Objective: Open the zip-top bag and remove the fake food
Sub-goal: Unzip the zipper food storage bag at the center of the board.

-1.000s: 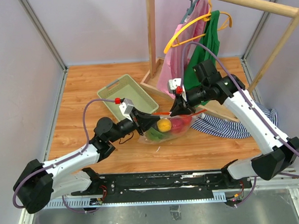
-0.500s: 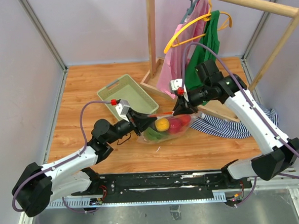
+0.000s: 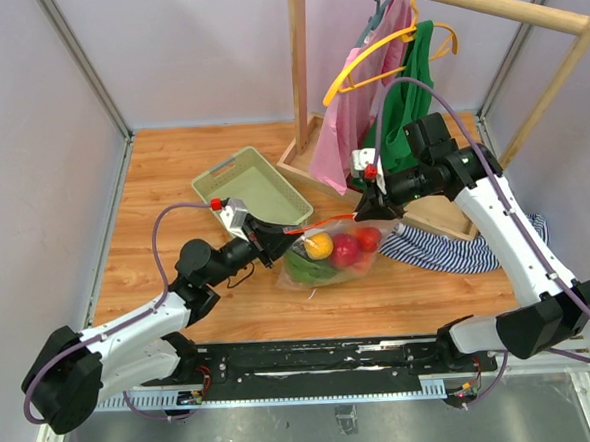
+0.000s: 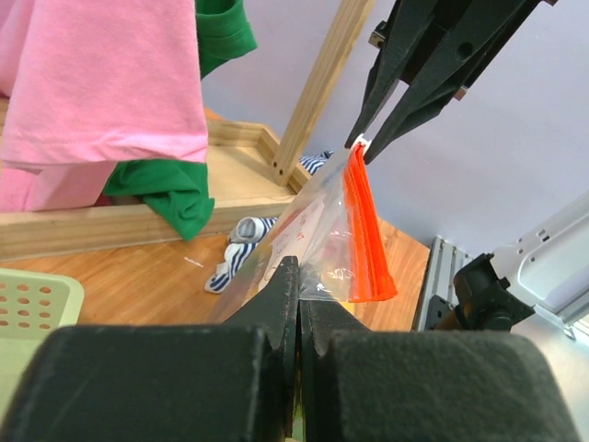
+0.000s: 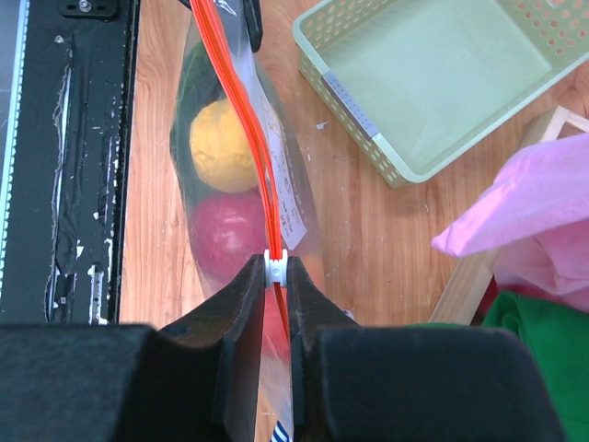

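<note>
The left gripper (image 4: 296, 281) pinches the bag's (image 3: 330, 267) end as an anchor. The right gripper (image 5: 277, 269), clamped on the white slider (image 5: 277, 263), holds the zip strip (image 4: 363, 230) taut between them. The fake food (image 3: 345, 246) sits inside, below both.

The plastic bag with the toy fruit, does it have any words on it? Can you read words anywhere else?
No text in these pictures can be read.
White label on the zip-top bag: marks too blurred to read.
Grey strip on the green basket: no print that can be read.
</note>
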You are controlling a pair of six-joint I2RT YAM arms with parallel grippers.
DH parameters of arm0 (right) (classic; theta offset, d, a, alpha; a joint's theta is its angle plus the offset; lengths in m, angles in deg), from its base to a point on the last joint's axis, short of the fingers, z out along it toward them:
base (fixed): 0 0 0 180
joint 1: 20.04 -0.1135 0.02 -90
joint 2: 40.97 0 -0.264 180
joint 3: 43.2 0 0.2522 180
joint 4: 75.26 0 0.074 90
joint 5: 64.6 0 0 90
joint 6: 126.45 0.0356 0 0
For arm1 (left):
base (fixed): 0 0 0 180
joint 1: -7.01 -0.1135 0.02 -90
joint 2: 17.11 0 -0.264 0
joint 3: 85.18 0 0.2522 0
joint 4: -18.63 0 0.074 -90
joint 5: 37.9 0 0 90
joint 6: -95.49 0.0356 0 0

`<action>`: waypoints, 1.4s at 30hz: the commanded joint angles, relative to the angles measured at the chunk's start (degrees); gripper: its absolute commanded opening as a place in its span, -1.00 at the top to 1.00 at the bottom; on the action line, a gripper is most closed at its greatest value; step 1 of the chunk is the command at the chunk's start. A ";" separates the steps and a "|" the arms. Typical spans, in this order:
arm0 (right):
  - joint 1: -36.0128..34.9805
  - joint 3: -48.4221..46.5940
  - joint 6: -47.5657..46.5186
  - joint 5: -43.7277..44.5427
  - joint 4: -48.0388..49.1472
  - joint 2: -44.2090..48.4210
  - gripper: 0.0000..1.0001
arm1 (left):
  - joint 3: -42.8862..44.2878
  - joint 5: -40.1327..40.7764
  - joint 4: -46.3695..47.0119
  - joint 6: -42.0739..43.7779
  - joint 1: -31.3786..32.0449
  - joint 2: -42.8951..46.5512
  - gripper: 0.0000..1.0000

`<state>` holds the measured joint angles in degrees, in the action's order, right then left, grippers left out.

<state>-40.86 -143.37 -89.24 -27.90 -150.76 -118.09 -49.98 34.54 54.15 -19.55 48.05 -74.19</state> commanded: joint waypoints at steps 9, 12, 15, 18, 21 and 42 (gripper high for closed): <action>5.26 0.54 -2.35 1.93 -1.94 2.47 0.85 | -2.64 2.12 3.31 -0.54 -1.83 0.28 0.99; 5.98 0.74 -2.79 3.06 -1.91 2.51 0.85 | -2.85 1.98 3.79 -0.56 -2.01 -0.41 0.99; 6.84 0.91 -3.10 3.84 -1.99 2.71 0.85 | -3.09 1.84 4.21 -0.54 -2.13 -1.13 0.99; 7.64 1.07 -3.47 4.53 -1.99 3.00 0.85 | -3.54 1.75 4.63 -0.54 -2.27 -1.60 0.99; 8.75 1.05 -4.11 4.87 -2.40 3.17 0.85 | -3.91 1.86 4.78 -0.54 -2.44 -1.80 0.99; 11.96 1.73 -6.25 9.94 -3.46 3.47 0.84 | -4.79 1.30 4.36 0.13 -3.90 -1.92 1.00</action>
<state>-30.89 -142.11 -93.96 -20.84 -153.73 -116.12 -54.36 35.70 57.23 -20.47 45.23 -76.22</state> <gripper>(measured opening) 0.134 0.009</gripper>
